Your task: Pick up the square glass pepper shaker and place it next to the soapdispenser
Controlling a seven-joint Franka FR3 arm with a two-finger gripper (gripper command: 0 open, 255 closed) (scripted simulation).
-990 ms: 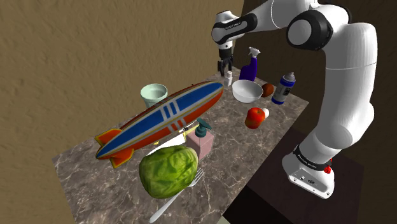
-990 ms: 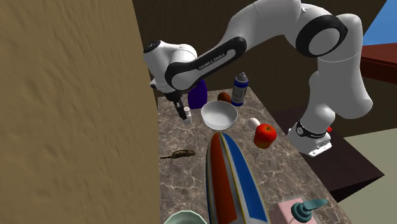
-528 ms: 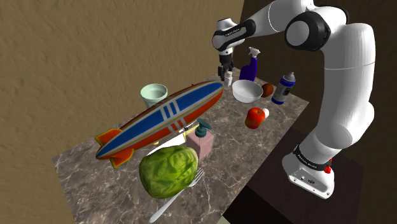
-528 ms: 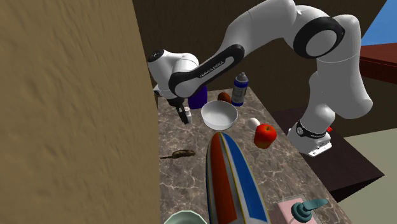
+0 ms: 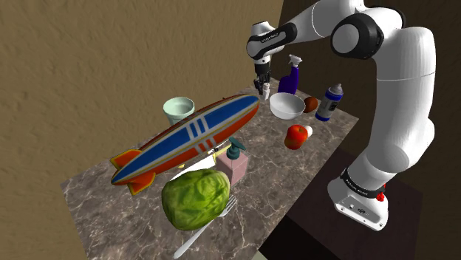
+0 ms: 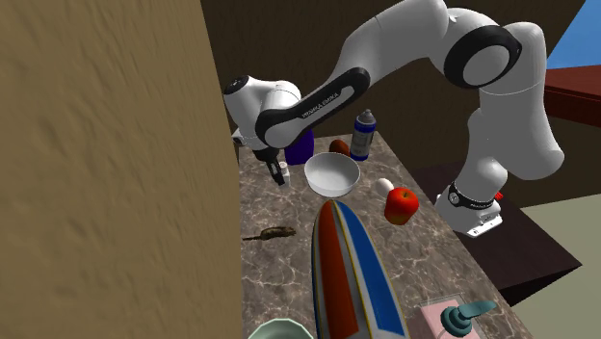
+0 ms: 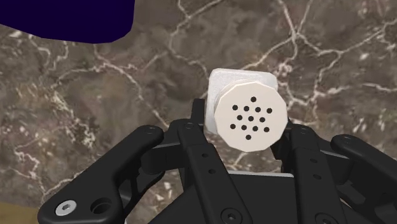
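Note:
The pepper shaker (image 7: 248, 118) is a small square clear block with a cream cap full of holes. It stands on the marble counter (image 5: 266, 159) at the far end, by the brown wall. My gripper (image 7: 245, 130) is down over it, shut, with one black finger pressed on each side of the shaker. From the shoulder view most of the shaker (image 5: 266, 92) shows beside the gripper. In the second exterior view the gripper (image 6: 277, 173) sits beside the white bowl. The soap dispenser (image 5: 236, 158), pink with a teal pump, stands mid-counter in front of the blimp; the soap dispenser (image 6: 453, 316) is near the bottom edge.
A dark blue spray bottle (image 5: 289, 77) and a white bowl (image 5: 287, 105) stand close to the shaker. A long toy blimp (image 5: 188, 140), a lettuce (image 5: 196, 196), a red apple (image 5: 296, 136), a spray can (image 5: 330, 101) and a pale cup (image 5: 179, 111) crowd the counter. The wall (image 6: 116, 173) runs alongside.
The gripper came down from above the shaker to surround it, then its fingers closed on the shaker's sides. The shaker still stands on the counter.

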